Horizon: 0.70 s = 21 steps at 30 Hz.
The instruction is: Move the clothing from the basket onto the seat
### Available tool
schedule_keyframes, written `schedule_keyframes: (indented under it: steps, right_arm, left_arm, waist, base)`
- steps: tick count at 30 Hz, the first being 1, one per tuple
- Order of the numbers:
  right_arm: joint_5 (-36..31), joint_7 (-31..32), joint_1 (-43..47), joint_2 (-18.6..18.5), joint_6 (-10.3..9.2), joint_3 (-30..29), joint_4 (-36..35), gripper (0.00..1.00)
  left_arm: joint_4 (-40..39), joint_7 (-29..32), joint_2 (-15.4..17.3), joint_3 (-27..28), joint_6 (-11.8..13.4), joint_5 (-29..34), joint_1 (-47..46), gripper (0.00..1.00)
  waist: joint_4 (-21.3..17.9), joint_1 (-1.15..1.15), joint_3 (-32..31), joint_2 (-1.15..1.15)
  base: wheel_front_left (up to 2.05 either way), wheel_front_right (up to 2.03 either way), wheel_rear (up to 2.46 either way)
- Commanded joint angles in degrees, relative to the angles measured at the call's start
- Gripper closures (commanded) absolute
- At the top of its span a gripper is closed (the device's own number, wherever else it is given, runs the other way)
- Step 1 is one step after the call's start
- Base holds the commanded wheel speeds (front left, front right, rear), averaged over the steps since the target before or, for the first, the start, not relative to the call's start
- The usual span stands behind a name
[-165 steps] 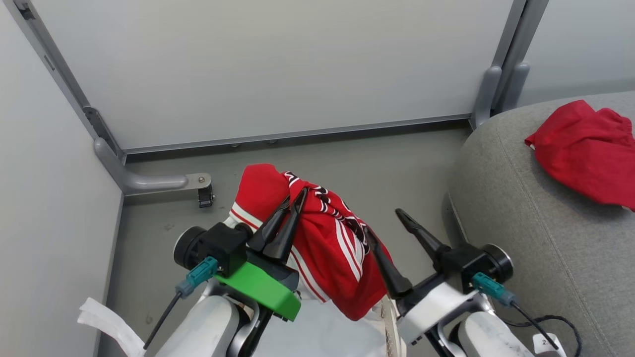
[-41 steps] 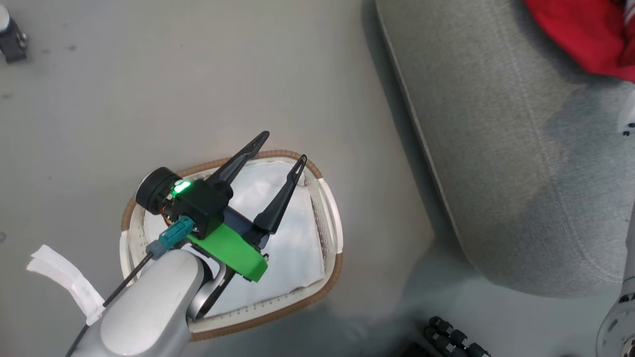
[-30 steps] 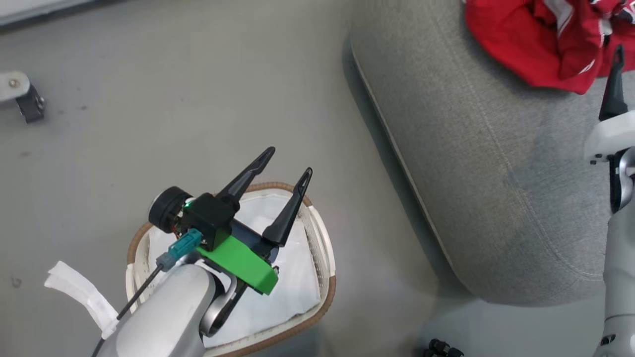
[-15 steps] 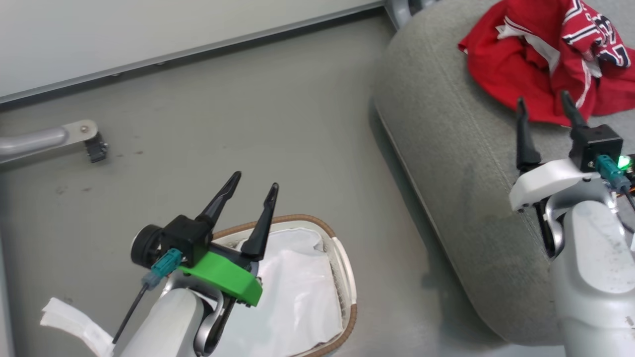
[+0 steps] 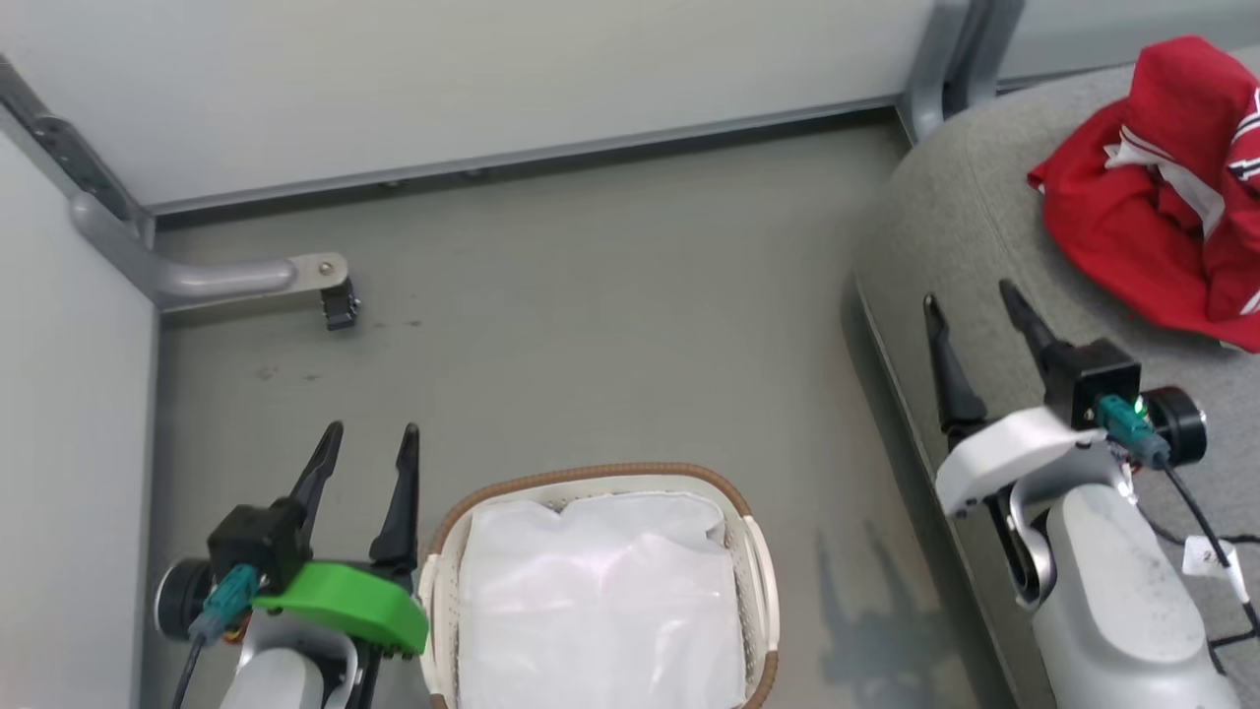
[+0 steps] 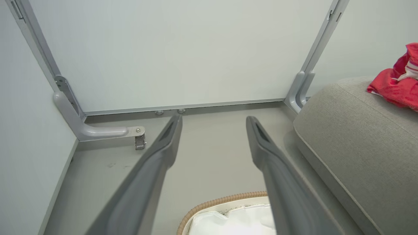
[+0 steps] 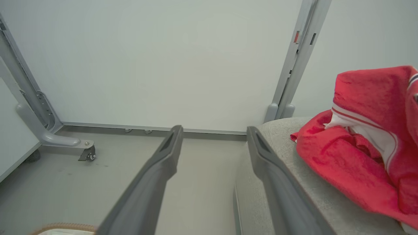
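Observation:
Red jerseys (image 5: 1162,197) with white trim lie heaped on the grey seat (image 5: 984,246) at the right; they also show as red jerseys (image 7: 365,147) and red jerseys (image 6: 398,85) in the wrist views. On the floor at bottom centre stands the basket (image 5: 753,551), holding just its white liner (image 5: 600,601). My left gripper (image 5: 369,438) is open and empty, left of the basket. Over the seat's left edge, short of the jerseys, my right gripper (image 5: 970,295) is open and empty too.
Grey panel walls (image 5: 492,69) with metal posts close off the back and left. A caster foot (image 5: 340,305) on a bracket sits on the grey floor (image 5: 610,325) at the left. A black cable and a white tag (image 5: 1206,556) lie on the seat by my right arm.
The head camera has tilted and turned. The jersey held over the basket 5.5 s ago now lies on the seat. The left gripper has opened and both have drawn back, the left moving off the basket.

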Motion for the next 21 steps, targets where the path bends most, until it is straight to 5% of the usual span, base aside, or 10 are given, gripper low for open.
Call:
schedule_keyframes:
  steps: [1, 8, 21]
  right_arm:
    - [0.7, -0.3, 1.6, -0.2, -0.08, 0.3, -0.1, 0.0]
    - [2.6, -0.3, 7.3, -0.2, -0.08, 1.2, -0.4, 0.0]
    - [4.1, -0.3, 13.8, -0.2, -0.08, 0.9, -1.1, 0.0]
  left_arm:
    - [0.0, 0.0, -0.2, 1.2, 0.1, 0.8, 1.6, 0.0]
    - [-2.1, 0.0, -2.8, 8.6, 0.1, 4.9, 8.4, 0.0]
    - [-4.4, 0.0, -5.0, 13.1, 0.1, 7.5, 14.8, 0.0]
  waist:
    - [2.4, 0.0, -2.7, 0.0]
    - [3.0, 0.0, -6.1, 0.0]
    - [2.3, 0.0, -9.3, 0.0]
  base:
    - [0.0, 0.0, 0.0]
    - [0.0, 0.0, 0.0]
    - [0.0, 0.0, 0.0]
